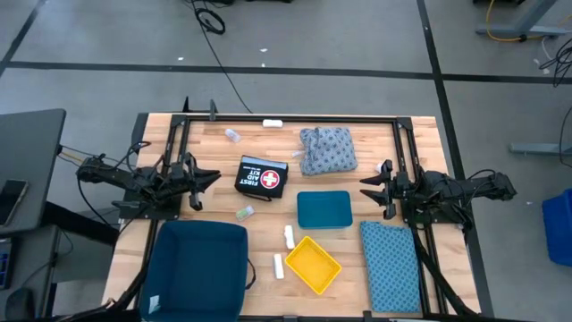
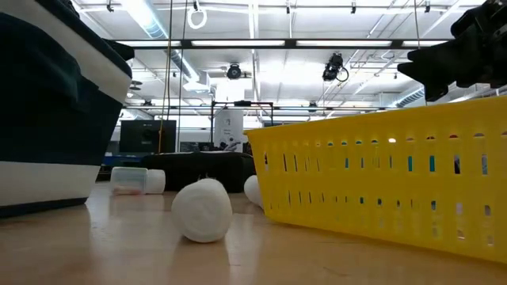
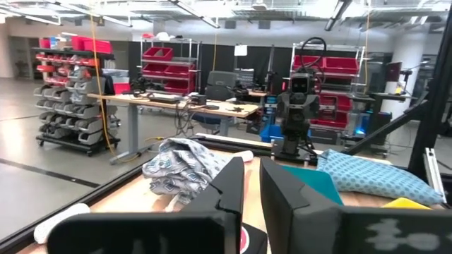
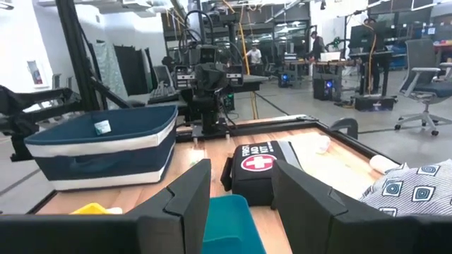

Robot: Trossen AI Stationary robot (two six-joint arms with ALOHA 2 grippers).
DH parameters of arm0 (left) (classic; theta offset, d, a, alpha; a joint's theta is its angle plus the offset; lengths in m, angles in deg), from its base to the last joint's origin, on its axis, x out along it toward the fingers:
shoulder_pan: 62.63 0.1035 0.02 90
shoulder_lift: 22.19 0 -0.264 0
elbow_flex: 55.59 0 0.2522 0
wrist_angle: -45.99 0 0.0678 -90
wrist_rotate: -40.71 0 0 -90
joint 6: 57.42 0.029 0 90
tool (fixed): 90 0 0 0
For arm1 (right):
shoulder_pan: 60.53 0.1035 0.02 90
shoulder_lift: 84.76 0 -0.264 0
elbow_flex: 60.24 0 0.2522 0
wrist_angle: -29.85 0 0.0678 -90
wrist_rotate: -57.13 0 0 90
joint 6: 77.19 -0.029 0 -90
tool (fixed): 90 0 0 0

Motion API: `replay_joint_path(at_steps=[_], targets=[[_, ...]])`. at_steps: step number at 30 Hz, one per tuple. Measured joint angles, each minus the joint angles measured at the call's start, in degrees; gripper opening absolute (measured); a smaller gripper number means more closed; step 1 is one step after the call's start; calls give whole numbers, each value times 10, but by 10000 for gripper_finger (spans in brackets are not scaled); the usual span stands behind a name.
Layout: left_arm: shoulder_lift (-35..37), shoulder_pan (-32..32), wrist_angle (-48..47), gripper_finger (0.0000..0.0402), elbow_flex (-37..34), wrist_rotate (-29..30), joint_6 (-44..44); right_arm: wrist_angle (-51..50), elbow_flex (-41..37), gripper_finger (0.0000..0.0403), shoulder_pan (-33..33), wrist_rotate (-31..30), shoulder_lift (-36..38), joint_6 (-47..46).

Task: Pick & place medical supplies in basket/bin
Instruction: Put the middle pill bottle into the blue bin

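Note:
Both arms hang over the table and touch nothing. My left gripper [image 1: 207,183] [image 3: 251,187] is at the left edge, shut but for a narrow slit, and points at the black first aid kit [image 1: 262,175]. My right gripper [image 1: 365,188] [image 4: 240,183] is at the right edge, open, to the right of the teal box [image 1: 323,209]. The grey-blue cloth bundle [image 1: 327,149] lies toward the far side. The flat blue cloth [image 1: 390,266] lies near right. Two white rolls [image 1: 289,236] [image 1: 279,266] lie beside the yellow basket [image 1: 312,265]. Clear vials [image 1: 244,213] [image 1: 232,135] rest on the wood.
A navy bin [image 1: 197,268] with a white band stands near left. A white stick [image 1: 273,123] lies at the far edge against the black frame [image 1: 286,117]. In the low view a roll [image 2: 202,210] and a vial [image 2: 131,180] lie between bin and basket [image 2: 380,182].

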Motion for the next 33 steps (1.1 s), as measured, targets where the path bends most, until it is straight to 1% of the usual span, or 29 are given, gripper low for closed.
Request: replay_joint_path(at_steps=[3,6,9,13,16,19,23,27,30,33], targets=[[-5,0,0,63,0,0,-5,-2,0,161,0,-12,0,-2],[-14,0,-1,100,0,0,-13,-7,0,175,0,-36,0,-5],[-23,0,0,142,0,0,-17,-15,0,208,0,-62,-3,-22],[-30,0,0,192,0,0,-18,-14,1,261,0,-84,-32,-25],[-35,0,1,214,0,1,-18,-14,1,278,0,-95,-65,-21],[-38,0,1,221,0,1,-16,-19,8,277,0,-113,-100,-21],[-42,0,1,221,0,1,-16,-39,47,264,0,-127,-155,-17],[-42,0,1,221,0,1,-15,-123,112,254,0,-133,-219,-20],[-42,0,0,221,0,1,-15,-176,159,252,-2,-150,-269,-43],[-42,0,-5,221,0,1,-15,-241,203,252,-17,-152,-313,-69]])
